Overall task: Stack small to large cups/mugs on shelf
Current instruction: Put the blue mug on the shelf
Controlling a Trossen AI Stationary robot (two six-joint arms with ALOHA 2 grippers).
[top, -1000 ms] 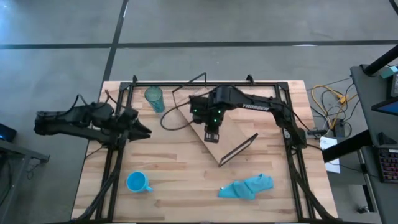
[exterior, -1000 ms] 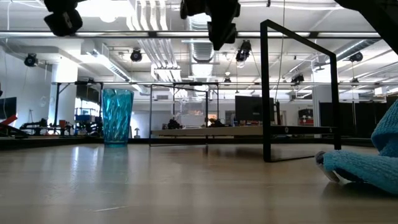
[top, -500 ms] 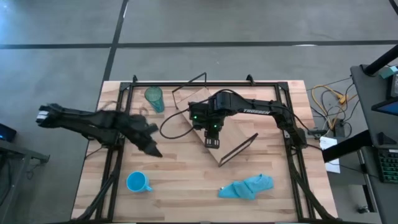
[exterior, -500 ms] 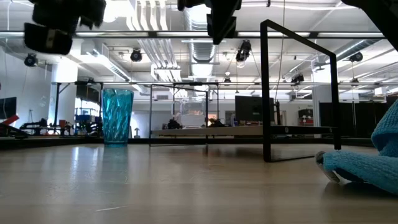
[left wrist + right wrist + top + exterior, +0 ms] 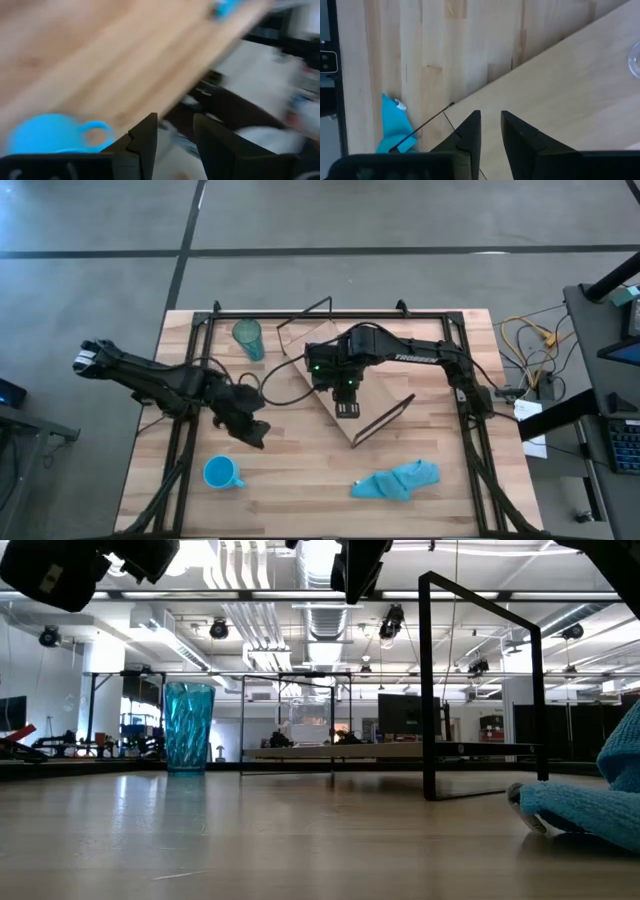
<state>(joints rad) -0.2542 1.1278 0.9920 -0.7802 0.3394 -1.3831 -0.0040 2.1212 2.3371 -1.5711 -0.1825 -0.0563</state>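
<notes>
The blue mug [image 5: 222, 473] stands near the table's near left corner and also shows in the left wrist view [image 5: 47, 134]. My left gripper [image 5: 256, 438] hovers open just right of and beyond it. The teal tumbler [image 5: 248, 338] stands at the far left. The shelf [image 5: 375, 388] lies slantwise mid-table. My right gripper [image 5: 347, 410] hangs above its board [image 5: 560, 100], open by a narrow gap and empty. A clear glass cup's rim [image 5: 635, 60] shows on the board at the edge of the right wrist view. My right arm hides the cup in the high view.
A crumpled blue cloth [image 5: 398, 480] lies near the table's near right edge. The shelf's black wire end [image 5: 385, 420] sticks up by my right gripper and shows tall in the low view [image 5: 480, 690]. Black frame rails run along both table sides.
My left gripper has swung from the table's left edge toward the right and near edges, ending close to the blue mug. My right gripper has drifted a little toward the near edge and risen slightly. Cups, shelf and cloth have stayed put.
</notes>
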